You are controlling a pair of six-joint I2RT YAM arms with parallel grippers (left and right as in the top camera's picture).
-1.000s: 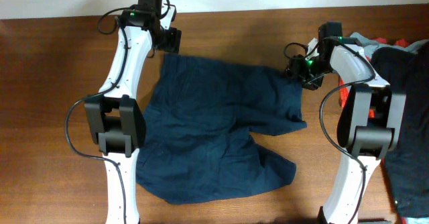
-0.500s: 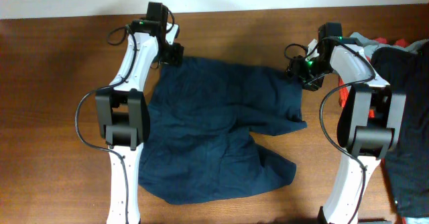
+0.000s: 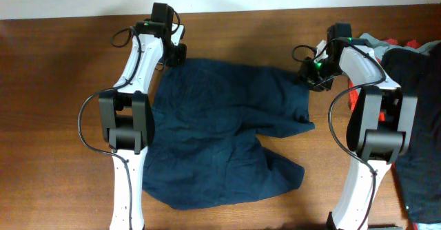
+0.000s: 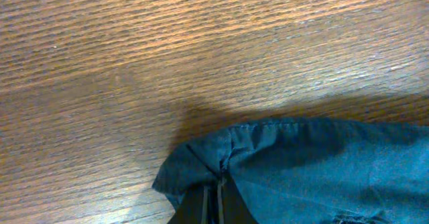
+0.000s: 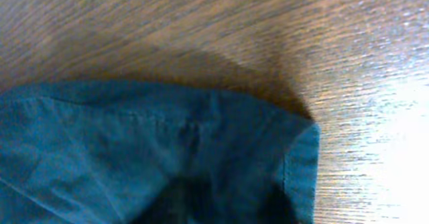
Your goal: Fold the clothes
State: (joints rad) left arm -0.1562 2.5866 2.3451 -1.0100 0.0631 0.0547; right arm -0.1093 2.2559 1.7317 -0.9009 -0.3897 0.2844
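- Navy shorts (image 3: 220, 133) lay spread on the worktop (image 3: 55, 120), between the two arms.
- Left gripper (image 4: 213, 207) sat at the shorts' far-left corner, jaws clamped on the hem.
- Right gripper (image 3: 311, 75) sat at the shorts' far-right corner. The jaws were partly open, but I cannot tell whether they were moving.
- Step judged: corner grasp before the first fold. The next move calls for an even lift of both corners, carried over the shorts' near edge.

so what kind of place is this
Probably a robotics lab bench, not a home: two white arms at a wooden table, navy shorts spread between them, a pile of other clothes at its right edge.
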